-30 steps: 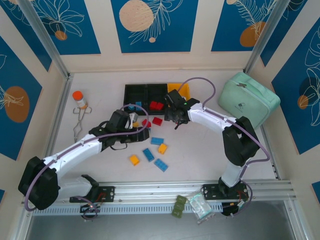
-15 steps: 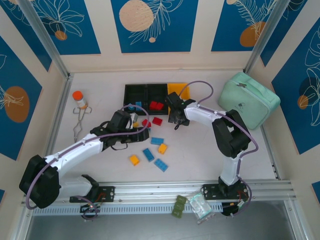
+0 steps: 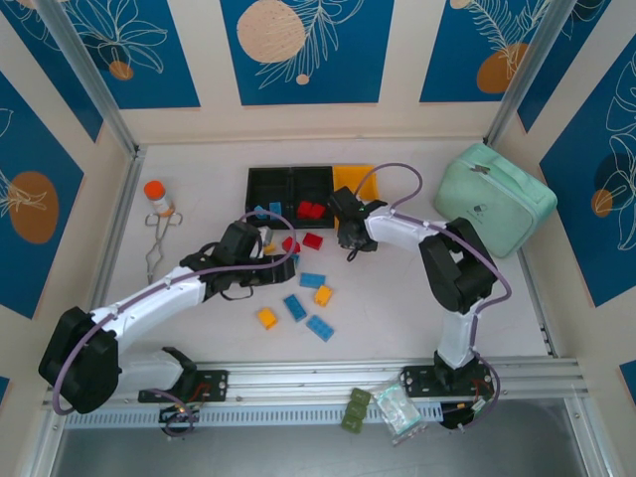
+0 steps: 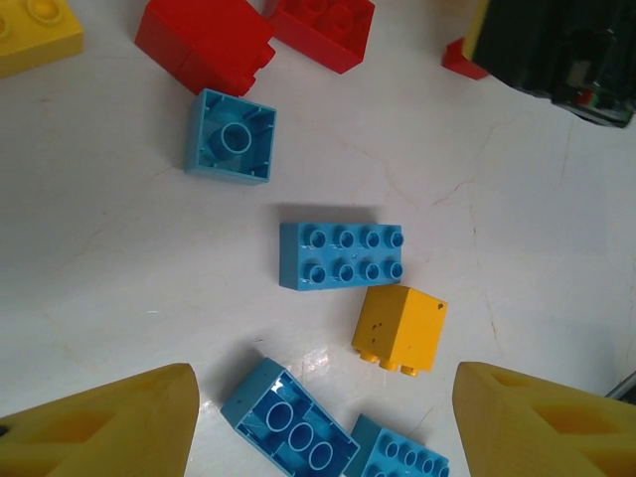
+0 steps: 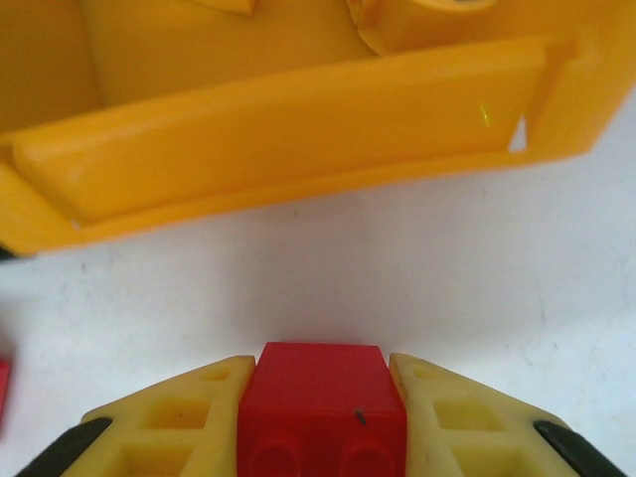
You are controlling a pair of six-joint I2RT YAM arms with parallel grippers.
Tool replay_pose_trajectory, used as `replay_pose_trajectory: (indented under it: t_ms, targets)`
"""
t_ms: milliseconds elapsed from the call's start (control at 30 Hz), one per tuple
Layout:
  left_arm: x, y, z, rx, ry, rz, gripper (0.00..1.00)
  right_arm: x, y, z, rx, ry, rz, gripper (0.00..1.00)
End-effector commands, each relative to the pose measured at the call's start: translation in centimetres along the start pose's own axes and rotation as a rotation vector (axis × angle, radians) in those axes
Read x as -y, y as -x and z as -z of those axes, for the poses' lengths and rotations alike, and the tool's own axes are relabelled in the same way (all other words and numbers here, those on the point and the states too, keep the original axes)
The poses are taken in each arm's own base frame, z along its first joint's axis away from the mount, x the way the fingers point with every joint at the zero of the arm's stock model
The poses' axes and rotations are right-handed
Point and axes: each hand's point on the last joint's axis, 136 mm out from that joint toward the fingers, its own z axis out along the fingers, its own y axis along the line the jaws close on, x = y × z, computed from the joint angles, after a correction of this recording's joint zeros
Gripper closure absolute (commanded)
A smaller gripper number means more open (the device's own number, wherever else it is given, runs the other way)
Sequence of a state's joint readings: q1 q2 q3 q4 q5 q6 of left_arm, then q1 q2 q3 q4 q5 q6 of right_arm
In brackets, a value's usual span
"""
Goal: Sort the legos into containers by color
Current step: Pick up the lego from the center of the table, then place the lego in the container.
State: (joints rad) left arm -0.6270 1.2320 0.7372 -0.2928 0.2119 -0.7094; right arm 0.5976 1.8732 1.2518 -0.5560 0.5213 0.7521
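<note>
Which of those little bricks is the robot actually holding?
The red plastic brick, clamped in the right pincer just in front of the yellow-orange plastic bin; the others lie loose, ungripped.

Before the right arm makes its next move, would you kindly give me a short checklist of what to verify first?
1. Right gripper shut on the red lego, which sits squarely between the fingers: ok.
2. Red lego lifted off the table: cannot tell.
3. Bin straight ahead matches the brick's colour: not ok; it is the yellow-orange bin.
4. Which of the black bins takes red: the right one, which already holds red bricks.
5. Left gripper open and empty, above the blue oblong lego: ok.
6. The two grippers are well apart in the top view: ok.
</note>
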Motion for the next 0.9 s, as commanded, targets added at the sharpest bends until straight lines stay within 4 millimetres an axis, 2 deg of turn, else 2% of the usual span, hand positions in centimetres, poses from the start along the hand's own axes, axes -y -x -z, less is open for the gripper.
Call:
replay_pose_trajectory:
  t_ms: [0, 233, 367, 667, 867]
  targets:
    - [-0.3, -0.2, 0.2, 0.016, 0.012, 0.004, 0.32, 0.0, 0.0, 3.1, 0.040, 0.028, 0.031, 0.71]
    - [-1.7, -0.6, 0.4, 0.043, 0.057, 0.035, 0.32, -2.4, 0.5, 7.3, 0.081, 0.135, 0.084, 0.71]
    - [-2.4, -1.0, 0.7, 0.050, 0.071, 0.048, 0.32, -4.4, 1.7, 8.5, 0.093, 0.179, 0.115, 0.70]
    - [-3.5, -1.8, 1.8, 0.066, 0.102, 0.054, 0.32, -9.4, 5.2, 8.1, 0.103, 0.220, 0.180, 0.70]
    - [-3.8, -1.8, 2.2, 0.074, 0.113, 0.053, 0.32, -11.4, 7.4, 6.2, 0.076, 0.203, 0.206, 0.68]
